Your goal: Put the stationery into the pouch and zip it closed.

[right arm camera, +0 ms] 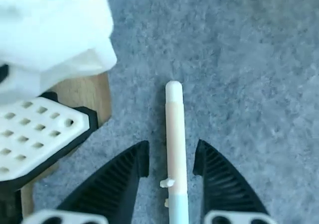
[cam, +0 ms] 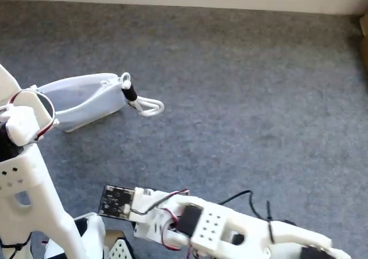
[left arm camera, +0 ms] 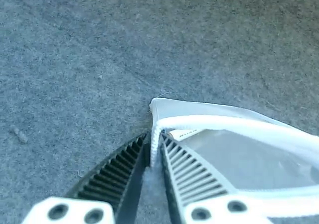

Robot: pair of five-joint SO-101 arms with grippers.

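A translucent white pouch (cam: 86, 101) lies on the grey carpet at the left, its mouth open, with a black zipper pull (cam: 129, 91) and a white loop (cam: 150, 106) at its right end. In the left wrist view my left gripper (left arm camera: 155, 137) is shut on the corner of the pouch's rim (left arm camera: 164, 109); the pouch (left arm camera: 244, 154) spreads away from it. A white pen (right arm camera: 174, 134) with a small clip lies on the carpet. My right gripper (right arm camera: 172, 147) is open with one finger on each side of the pen, gaps showing on both sides.
The left arm (cam: 23, 172) stands at the left edge over the pouch's end. The right arm (cam: 230, 227) lies along the near edge. A white and black arm base (right arm camera: 40, 124) and a strip of wood (right arm camera: 84, 99) sit close beside the pen.
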